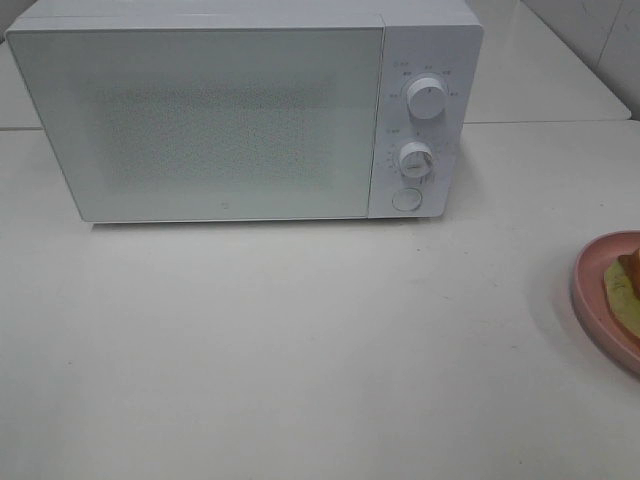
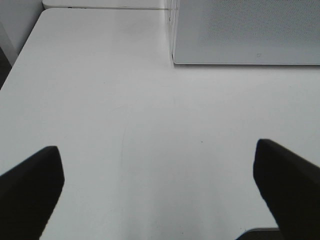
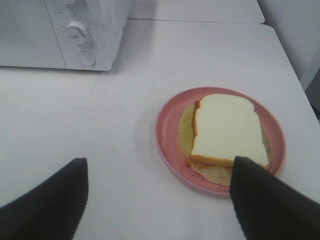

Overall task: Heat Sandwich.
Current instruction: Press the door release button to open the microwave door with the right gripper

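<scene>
High camera: I saw the shut microwave (image 1: 230, 110) at the back of the table (image 1: 300, 350), and the sandwich (image 1: 625, 285) on the pink plate (image 1: 590, 290) at the right edge, half cropped. Left wrist: the left gripper (image 2: 156, 147) stood wide and empty over the table. Right wrist: the right gripper (image 3: 159, 161) gaped, released, near the sandwich, which lay flat on the plate, pale bread on top, brown crust, yellow-green layer beneath.

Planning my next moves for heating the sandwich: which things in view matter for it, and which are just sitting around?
For the job:
- sandwich
- plate under it
- microwave, door shut
- its upper knob, lower knob, button

Just there:
- table
- second table behind the microwave
</scene>
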Controlling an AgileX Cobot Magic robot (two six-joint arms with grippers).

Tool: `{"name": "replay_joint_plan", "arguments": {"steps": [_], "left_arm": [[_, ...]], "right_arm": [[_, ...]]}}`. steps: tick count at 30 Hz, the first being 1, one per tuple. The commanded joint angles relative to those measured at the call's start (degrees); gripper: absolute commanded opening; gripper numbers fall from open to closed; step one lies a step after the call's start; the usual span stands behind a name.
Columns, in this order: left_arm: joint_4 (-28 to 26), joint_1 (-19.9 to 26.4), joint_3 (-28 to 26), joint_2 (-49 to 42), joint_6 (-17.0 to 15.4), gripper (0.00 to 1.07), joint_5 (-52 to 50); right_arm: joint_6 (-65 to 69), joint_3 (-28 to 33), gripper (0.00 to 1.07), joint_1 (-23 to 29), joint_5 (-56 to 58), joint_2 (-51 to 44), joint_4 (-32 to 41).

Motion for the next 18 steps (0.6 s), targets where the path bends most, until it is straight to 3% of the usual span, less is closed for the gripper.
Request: {"name": "replay_joint_plan", "arguments": {"steps": [1,18], "left_arm": [[0.0,0.3,0.1,-0.2,-0.1,0.98,-0.8],[0.0,0.3,0.1,-0.2,-0.1,0.98,-0.8]], "right_arm": [[0.0,0.0,0.75,-0.5,-0.3,-1.3,-0.1],[0.9,-0.6,0.75,-0.5,-0.7,-1.0,0.4]]}}
